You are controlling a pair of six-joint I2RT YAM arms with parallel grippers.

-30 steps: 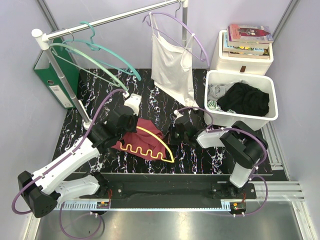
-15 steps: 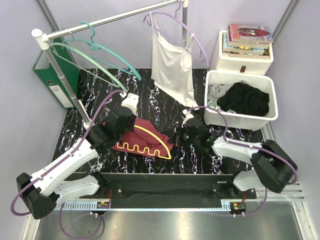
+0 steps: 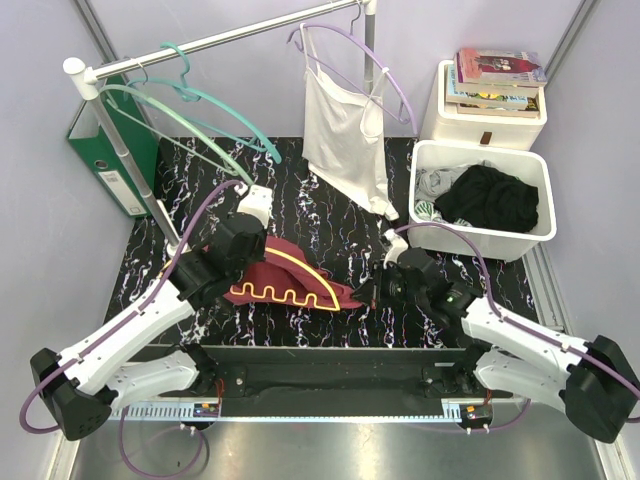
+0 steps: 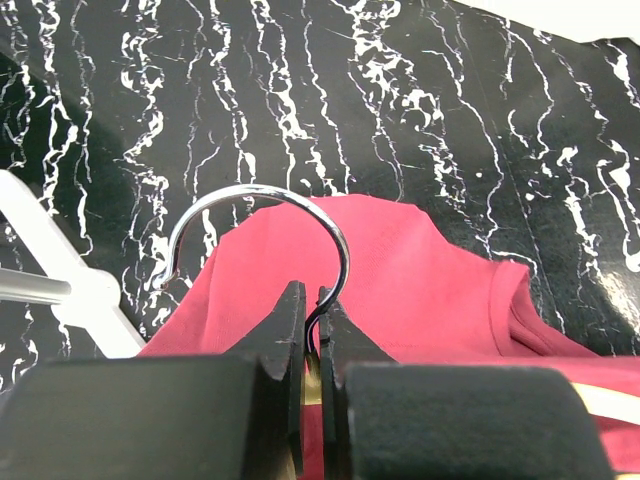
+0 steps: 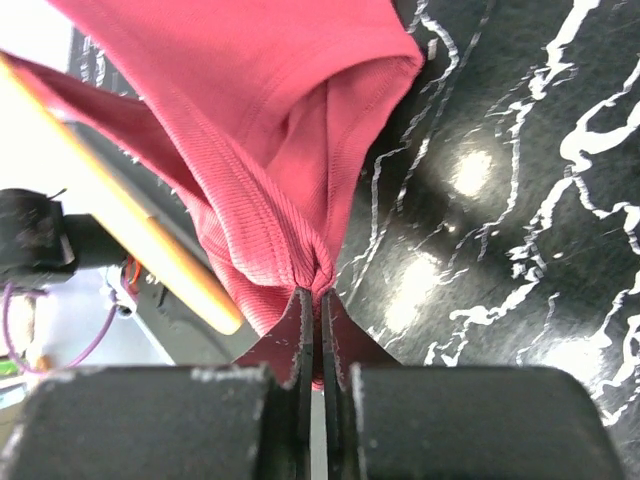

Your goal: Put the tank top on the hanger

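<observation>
Left pincer [image 4: 312, 303]: clamped on hanger [image 5: 150, 238] neck. Right pincer [image 5: 318, 300]: pinching tank top [image 5: 270, 120] edge. Advice: hold hanger steady, draw fabric taut, low over bench [image 3: 330, 215].

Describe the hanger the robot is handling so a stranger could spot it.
Over the black marbled table below the clothes rail the robot holds a maroon tank top. The hanger is held up in the left gripper: yellow with a wavy bar, unlike the teal hangers and lilac hanger above.

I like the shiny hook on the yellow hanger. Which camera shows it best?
Left wrist: the hook arches big and clear above the left gripper pinching its stem. From the top, the arm hides it. Right wrist shows only the hanger's yellow edge.
</observation>
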